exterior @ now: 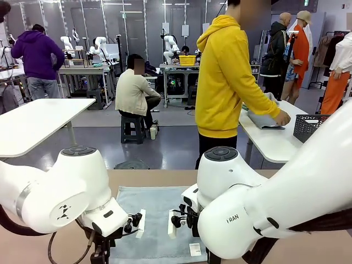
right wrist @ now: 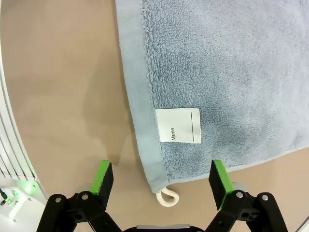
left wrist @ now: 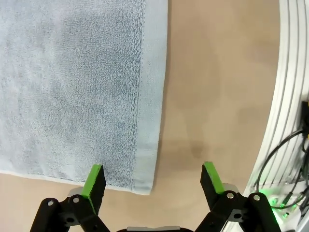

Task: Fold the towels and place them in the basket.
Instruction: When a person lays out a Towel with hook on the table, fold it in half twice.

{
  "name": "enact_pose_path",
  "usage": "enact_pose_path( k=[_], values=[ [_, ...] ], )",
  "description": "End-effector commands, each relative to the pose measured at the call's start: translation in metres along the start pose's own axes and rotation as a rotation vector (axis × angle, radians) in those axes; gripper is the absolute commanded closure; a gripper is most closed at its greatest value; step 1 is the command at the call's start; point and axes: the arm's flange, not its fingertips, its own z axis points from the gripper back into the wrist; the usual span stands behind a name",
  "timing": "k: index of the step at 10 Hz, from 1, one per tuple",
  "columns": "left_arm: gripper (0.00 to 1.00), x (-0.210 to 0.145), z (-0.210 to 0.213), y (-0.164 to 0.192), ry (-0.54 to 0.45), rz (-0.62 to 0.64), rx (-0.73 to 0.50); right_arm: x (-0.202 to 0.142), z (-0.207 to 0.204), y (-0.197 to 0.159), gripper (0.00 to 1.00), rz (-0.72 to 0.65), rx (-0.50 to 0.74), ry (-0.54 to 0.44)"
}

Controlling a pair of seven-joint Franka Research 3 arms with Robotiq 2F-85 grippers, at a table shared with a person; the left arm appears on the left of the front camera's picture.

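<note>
Where the two arms meet at the near edge, the towel [exterior: 157,220] lies flat and unfolded on the brown tabletop [exterior: 308,250], its long sides running from near to far. It is pale grey-blue terry with a smooth woven border. At its near right corner a white label [right wrist: 179,125] printed "Name" is sewn just inside the border, and a small white loop [right wrist: 167,196] sticks out from the corner onto the bare tabletop.

The right tool [right wrist: 161,169] hangs over that corner with its jaws spread wide and nothing held. The loop and the corner tip lie in the gap, one green pad [right wrist: 104,175] stands over bare tabletop, and the other is over the towel's right edge. The left tool [left wrist: 153,174] is over the near left corner, likewise wide open and empty. One of its pads [left wrist: 95,181] is above the towel's left edge, the other above bare tabletop, and the corner lies between them. Whether any pad touches the cloth cannot be told.

In the front view the left arm [exterior: 71,192] and the right arm [exterior: 264,209] bend in from each side over the towel's near end.

Beyond the tabletop, at the far right, a person [exterior: 225,82] in a yellow hoodie stands at a white table [exterior: 269,143] with a hand [exterior: 282,117] on a second towel [exterior: 263,119], folded and grey-blue. The basket [exterior: 308,127] sits on that same table, just right of the folded towel and well apart from the arms.
</note>
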Motion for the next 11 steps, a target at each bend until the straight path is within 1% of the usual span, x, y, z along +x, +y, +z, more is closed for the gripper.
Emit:
enact_pose_path(
  k=[1,3,4,5,6,7,8,10,11],
  values=[
    [0.00,-0.0067,-0.0142,-0.0089,0.007,0.006,0.034,-0.0119,-0.0095,0.0145,0.00,-0.028,-0.024,-0.010],
    [0.00,-0.0074,-0.0172,-0.0063,0.012,0.005,0.030,-0.0154,-0.0119,0.0142,0.00,-0.034,-0.012,-0.013],
    [0.10,-0.0076,-0.0171,-0.0059,0.014,0.000,0.024,-0.0164,-0.0117,0.0136,0.00,-0.037,-0.010,-0.017],
    [0.33,-0.0074,-0.0173,-0.0057,0.015,-0.001,0.025,-0.0169,-0.0115,0.0129,0.19,-0.036,-0.008,-0.021],
    [0.65,-0.0082,-0.0178,-0.0052,0.019,-0.006,0.025,-0.0171,-0.0117,0.0121,0.50,-0.034,-0.009,-0.015],
    [0.93,-0.0089,-0.0182,-0.0053,0.019,-0.006,0.023,-0.0175,-0.0114,0.0121,0.78,-0.036,-0.011,-0.012],
    [1.00,-0.0095,-0.0177,-0.0054,0.017,-0.006,0.020,-0.0188,-0.0086,0.0112,1.00,-0.042,-0.014,-0.018],
    [1.00,-0.0107,-0.0163,-0.0049,0.014,-0.003,0.023,-0.0196,-0.0049,0.0089,1.00,-0.048,-0.009,-0.025],
    [1.00,-0.0112,-0.0142,-0.0047,0.006,0.001,0.023,-0.0197,-0.0046,0.0079,0.96,-0.053,0.001,-0.023]
  ],
)
